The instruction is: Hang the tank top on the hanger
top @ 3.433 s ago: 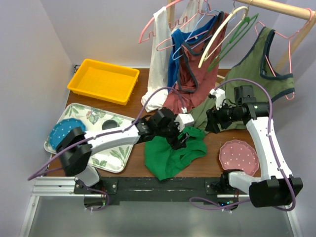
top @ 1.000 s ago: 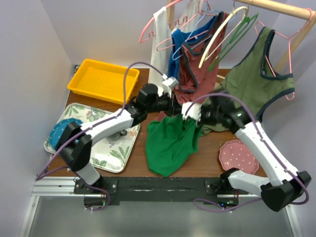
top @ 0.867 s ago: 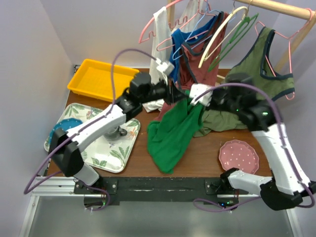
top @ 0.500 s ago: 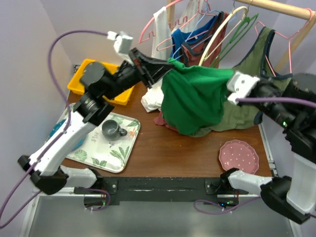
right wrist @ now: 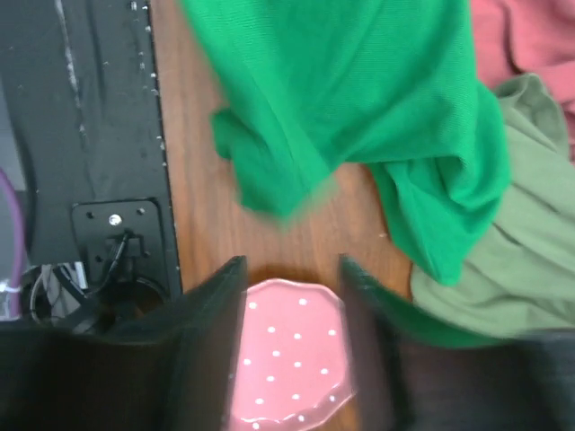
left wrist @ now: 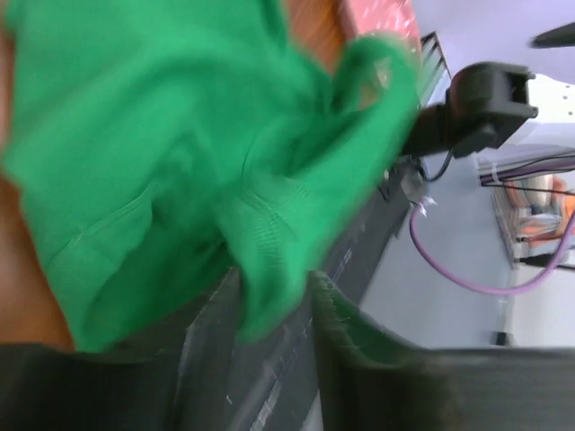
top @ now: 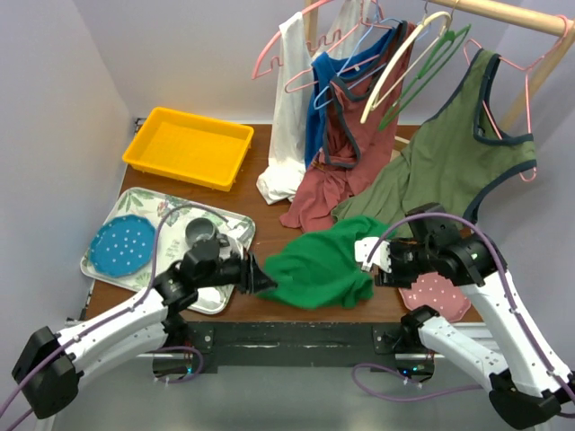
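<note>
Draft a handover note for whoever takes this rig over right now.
Left gripper: partly open, letting go of the tank top.
Right gripper: open above the plate, beside the top.
The top lies bunched at the near edge of the table; the hanger hangs bare on the rail.
Done: nothing hung yet.
Left: lift the top and thread it onto the hanger.

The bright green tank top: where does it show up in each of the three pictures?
Top external: the bright kelly-green tank top lies crumpled at the near edge of the brown wooden table, centre.
Left wrist: it fills the upper left.
Right wrist: across the top, centre to right.
Shared landmark: the table beneath it.
</note>
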{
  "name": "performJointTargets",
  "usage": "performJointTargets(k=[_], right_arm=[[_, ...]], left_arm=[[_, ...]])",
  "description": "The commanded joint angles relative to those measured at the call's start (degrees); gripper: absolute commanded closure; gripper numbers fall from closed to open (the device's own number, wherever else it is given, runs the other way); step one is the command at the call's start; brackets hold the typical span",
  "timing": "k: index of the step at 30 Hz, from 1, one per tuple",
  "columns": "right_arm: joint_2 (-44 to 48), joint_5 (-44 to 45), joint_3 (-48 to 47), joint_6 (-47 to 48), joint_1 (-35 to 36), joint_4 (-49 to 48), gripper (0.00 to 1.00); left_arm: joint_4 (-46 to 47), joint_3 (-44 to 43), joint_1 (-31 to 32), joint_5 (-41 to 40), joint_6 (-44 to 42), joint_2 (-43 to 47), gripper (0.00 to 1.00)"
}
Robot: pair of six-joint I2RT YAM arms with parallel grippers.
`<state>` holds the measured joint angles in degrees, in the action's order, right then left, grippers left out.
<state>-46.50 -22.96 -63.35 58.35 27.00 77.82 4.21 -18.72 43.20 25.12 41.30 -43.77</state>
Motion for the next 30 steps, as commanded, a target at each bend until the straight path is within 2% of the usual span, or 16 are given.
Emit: performJointTargets(k=[1, 3, 5, 7, 9, 13, 16, 18, 20, 22, 30], right_arm=[[0.54, -2.97, -2.55, -1.66, 0.07, -1.19, 0.26], [-0.25, -1.57, -4.4, -2.27, 0.07, 0.04, 0.2], [-1.57, 0.62, -7.91, -5.5, 0.07, 0.31, 0.18], [-2.71, 4.57, -12.73, -10.68, 0.07, -2.14, 0.15], [-5.35, 9.92, -17.05, -18.51, -0.11, -5.12, 0.13], [-9.65, 15.04, -30.3, -31.07, -2.83, -11.71, 0.07], [-12.99, 20.99, -36.9, -43.46, -7.13, -17.69, 0.05], [-15.88, 24.44, -41.82, -53.22, -7.4, -19.63, 0.05], [-18.0, 26.57, -45.44, -61.3, -8.19, -19.9, 0.07], [-20.9, 25.6, -49.84, -67.19, -12.39, -20.25, 0.07], [-31.8, 30.52, -62.75, -76.54, -16.19, -21.48, 0.03]], left_arm=[[1.17, 2.37, 0.66, 1.86, 3.97, 7.37, 0.47], [-2.96, 1.15, 0.57, 1.24, 2.04, 8.34, 0.39], [-8.03, -2.36, 0.48, -0.15, 0.37, 8.96, 0.32], [-10.87, -6.74, 0.48, -1.12, -2.18, 8.79, 0.31], [-14.66, -9.74, 0.48, -3.32, -4.02, 8.61, 0.28], [-19.05, -17.47, 0.48, -7.8, -5.17, 9.05, 0.22], [-20.55, -21.6, 0.48, -11.75, -4.83, 10.62, 0.16], [-21.43, -23.72, 0.48, -15.09, -3.52, 12.29, 0.13], [-22.92, -24.61, 0.48, -17.3, -2.28, 13.44, 0.11], [-24.41, -24.96, 0.48, -17.91, -1.4, 15.46, 0.11], [-27.93, -23.29, 0.48, -22.31, 3.43, 23.72, 0.1]])
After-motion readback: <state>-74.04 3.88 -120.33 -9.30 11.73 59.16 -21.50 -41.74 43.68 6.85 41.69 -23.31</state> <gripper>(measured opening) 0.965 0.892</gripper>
